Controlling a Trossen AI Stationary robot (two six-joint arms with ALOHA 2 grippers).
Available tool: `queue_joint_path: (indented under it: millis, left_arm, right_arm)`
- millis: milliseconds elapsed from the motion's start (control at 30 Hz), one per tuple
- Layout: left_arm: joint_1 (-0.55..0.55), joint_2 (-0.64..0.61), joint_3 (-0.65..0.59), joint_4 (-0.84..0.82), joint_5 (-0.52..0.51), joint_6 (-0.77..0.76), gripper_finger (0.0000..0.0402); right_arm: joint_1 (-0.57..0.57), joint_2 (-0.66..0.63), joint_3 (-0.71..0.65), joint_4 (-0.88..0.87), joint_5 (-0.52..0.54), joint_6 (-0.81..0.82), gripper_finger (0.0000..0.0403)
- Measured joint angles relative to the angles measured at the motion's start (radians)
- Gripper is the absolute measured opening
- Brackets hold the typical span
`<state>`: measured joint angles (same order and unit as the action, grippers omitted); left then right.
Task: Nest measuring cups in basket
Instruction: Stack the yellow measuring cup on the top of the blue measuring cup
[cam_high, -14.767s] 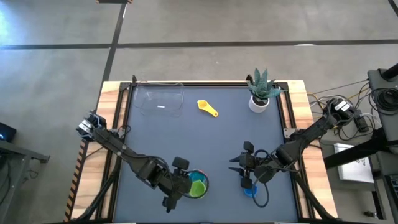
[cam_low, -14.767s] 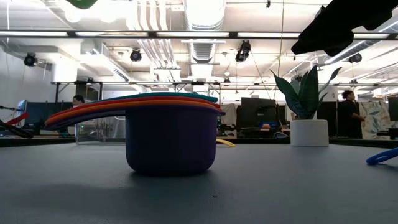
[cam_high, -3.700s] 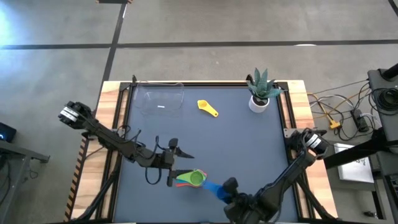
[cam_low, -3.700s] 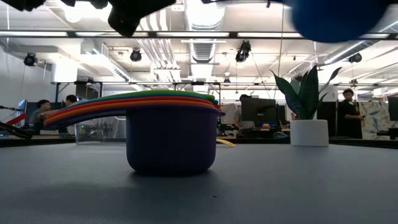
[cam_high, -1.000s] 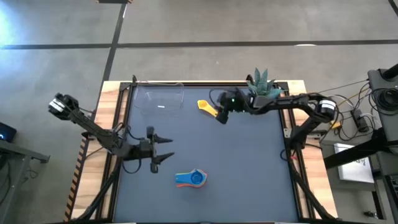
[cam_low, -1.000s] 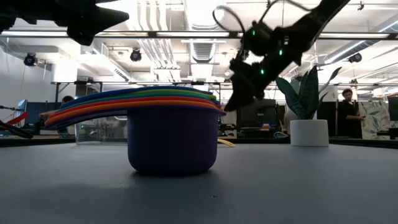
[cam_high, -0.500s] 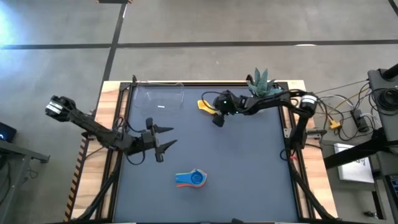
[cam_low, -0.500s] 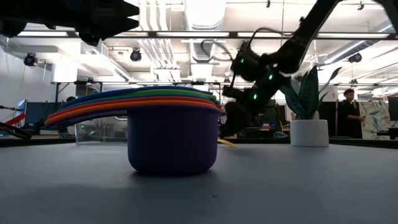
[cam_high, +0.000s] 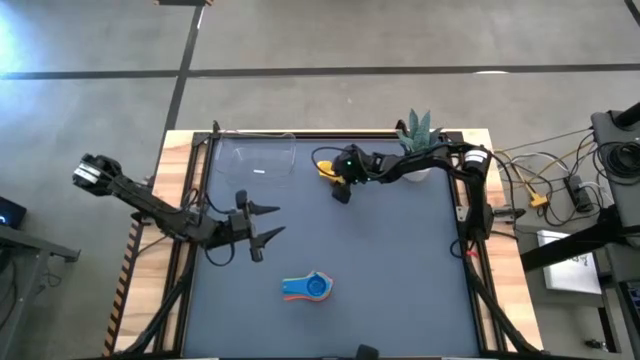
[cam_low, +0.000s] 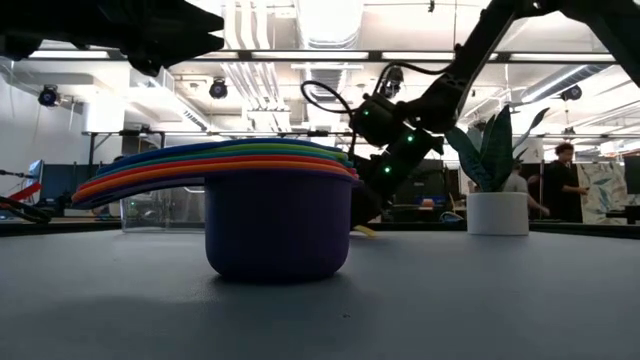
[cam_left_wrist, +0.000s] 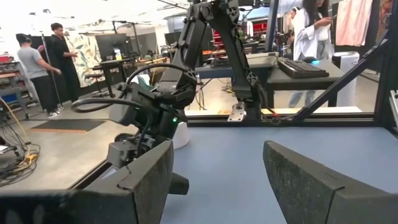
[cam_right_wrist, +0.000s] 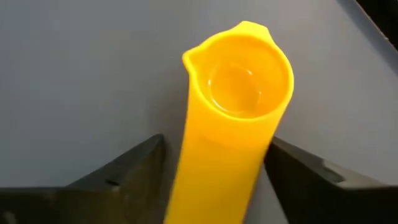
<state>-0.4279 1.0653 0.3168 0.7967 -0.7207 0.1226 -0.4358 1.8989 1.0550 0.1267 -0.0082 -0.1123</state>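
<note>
The yellow measuring cup (cam_high: 327, 168) (cam_right_wrist: 242, 81) lies on the mat near the far edge, its handle (cam_right_wrist: 217, 174) pointing toward my right gripper (cam_high: 340, 186) (cam_right_wrist: 214, 190). That gripper is open and low over the cup. One finger (cam_right_wrist: 134, 171) stands on each side of the handle, and I see no touch. The other cups sit nested in one stack (cam_high: 311, 287) (cam_low: 275, 225) near the near edge, purple at the bottom. The clear basket (cam_high: 258, 158) stands at the far left. My left gripper (cam_high: 262, 222) (cam_left_wrist: 217, 186) hovers open left of centre, above the mat.
A white pot with a spiky green plant (cam_high: 418, 150) (cam_low: 497, 195) stands at the far right, close beside my right arm. The dark mat (cam_high: 400, 260) is framed by wooden table edges. People move about in the room beyond the table.
My right gripper has moved toward the far edge and come down to the yellow cup, so that its fingers now straddle the handle. My left gripper has shifted a good way toward the far edge and then held still. The blue and green cups have joined the stack; the yellow cup has stayed in place.
</note>
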Motion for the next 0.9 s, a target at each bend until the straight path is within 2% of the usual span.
queue_joint_path:
  millis: [167, 200, 500, 700, 800, 900]
  left_arm:
    - [0.001, 0.0, 0.0, 0.0, 0.0, 0.0, 0.0232]
    - [0.002, 0.0, 0.0, 0.0, 0.0, 0.0, 0.0232]
    - [0.004, 0.001, 0.0, 0.0, -0.001, -0.027, 0.0232]
    - [0.005, 0.016, 0.0, -0.001, 0.0, -0.043, 0.0232]
    - [0.007, 0.025, 0.0, 0.0, 0.038, -0.061, 0.0232]
    - [0.007, 0.033, 0.0, 0.004, 0.067, -0.075, 0.0232]
  right_arm:
    - [0.002, -0.014, -0.003, -0.033, 0.0, -0.001, 0.0152]
    - [0.002, -0.015, -0.003, -0.044, 0.0, 0.0, 0.0143]
    - [0.076, -0.069, -0.008, -0.155, 0.022, 0.008, 0.0143]
    - [0.222, -0.183, -0.01, -0.204, 0.005, 0.014, 0.0143]
    - [0.31, -0.25, -0.03, -0.216, 0.005, 0.01, 0.0143]
    - [0.4, -0.322, -0.06, -0.212, -0.051, -0.008, 0.0143]
